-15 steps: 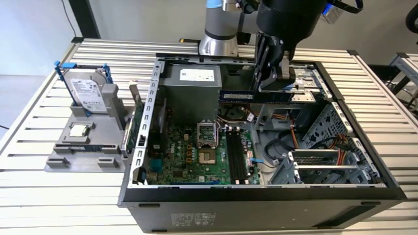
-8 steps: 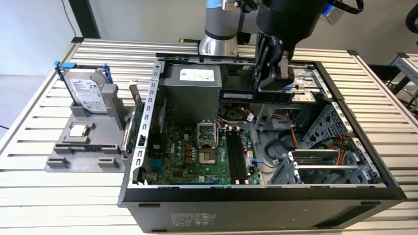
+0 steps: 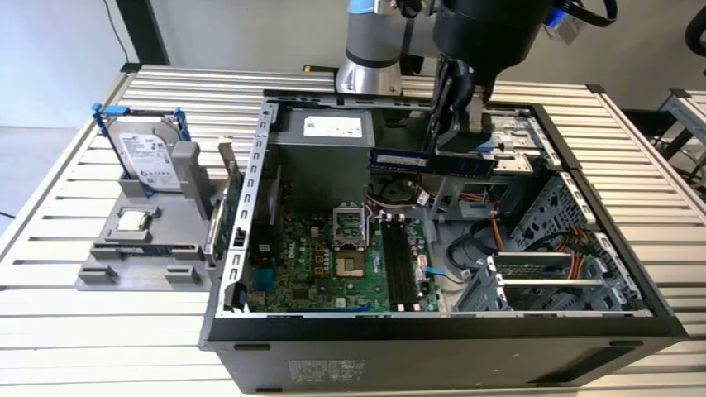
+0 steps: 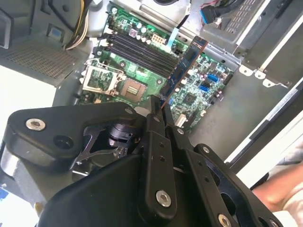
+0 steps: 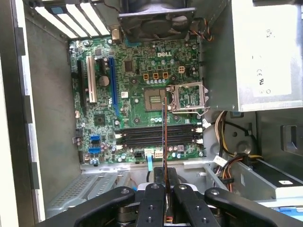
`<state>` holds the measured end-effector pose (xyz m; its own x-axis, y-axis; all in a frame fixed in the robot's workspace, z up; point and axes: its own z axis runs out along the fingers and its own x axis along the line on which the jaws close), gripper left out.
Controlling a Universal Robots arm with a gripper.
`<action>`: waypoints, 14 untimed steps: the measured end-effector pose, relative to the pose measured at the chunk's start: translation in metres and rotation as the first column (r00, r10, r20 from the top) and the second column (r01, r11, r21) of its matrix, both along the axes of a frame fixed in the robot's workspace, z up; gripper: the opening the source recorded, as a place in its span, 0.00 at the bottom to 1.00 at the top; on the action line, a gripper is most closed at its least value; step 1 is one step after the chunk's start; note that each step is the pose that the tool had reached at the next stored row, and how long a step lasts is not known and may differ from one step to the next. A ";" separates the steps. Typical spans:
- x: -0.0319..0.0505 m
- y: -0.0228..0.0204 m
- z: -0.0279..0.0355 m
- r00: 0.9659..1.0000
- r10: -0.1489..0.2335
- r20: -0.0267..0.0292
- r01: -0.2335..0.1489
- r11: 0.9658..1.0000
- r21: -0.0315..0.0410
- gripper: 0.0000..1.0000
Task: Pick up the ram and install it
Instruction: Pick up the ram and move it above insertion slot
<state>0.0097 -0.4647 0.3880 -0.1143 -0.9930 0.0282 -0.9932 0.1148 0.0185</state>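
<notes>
My gripper (image 3: 455, 142) hangs over the open computer case, shut on the ram (image 3: 431, 160). The ram is a long narrow stick, held level above the motherboard (image 3: 320, 256). In both wrist views the ram appears, edge-on in the first and with its flat face at a slant in the second, running out from between my fingers (image 4: 154, 124): ram (image 4: 182, 71), ram (image 5: 164, 132). It is in the air above the row of black memory slots (image 5: 142, 135), which lie beside the processor socket (image 5: 155, 99). In the exterior view those memory slots (image 3: 399, 265) are well below and in front of the stick.
A silver hard drive (image 3: 147, 155) with blue brackets stands on a grey holder (image 3: 144, 265) at the exterior view's left, with a small square processor chip (image 3: 135, 220) below it. Inside the case are a power supply (image 3: 331, 126), loose cables (image 3: 485, 223), a drive cage (image 3: 551, 273) and a fan (image 5: 156, 19).
</notes>
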 end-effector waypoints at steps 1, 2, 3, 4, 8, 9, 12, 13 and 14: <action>0.0000 0.0000 0.0000 1.000 -0.010 0.000 0.010 1.000 0.000 0.00; 0.0000 0.0000 0.0000 1.000 -0.019 0.000 0.019 1.000 0.000 0.00; 0.0000 0.0000 0.0000 1.000 -0.027 0.000 0.027 1.000 0.000 0.00; 0.0000 0.0000 0.0000 0.999 -0.033 0.000 0.033 0.999 0.000 0.00; 0.0000 0.0000 0.0001 0.999 -0.053 0.000 0.053 0.999 0.000 0.00; 0.0000 0.0000 0.0001 0.998 -0.060 0.000 0.060 0.998 0.000 0.00; 0.0000 0.0000 0.0001 0.996 -0.090 0.000 0.090 0.996 -0.001 0.00; 0.0000 0.0000 0.0000 0.995 -0.101 0.000 0.101 0.995 0.000 0.00; 0.0000 0.0000 0.0001 0.994 -0.114 0.000 0.114 0.994 -0.001 0.00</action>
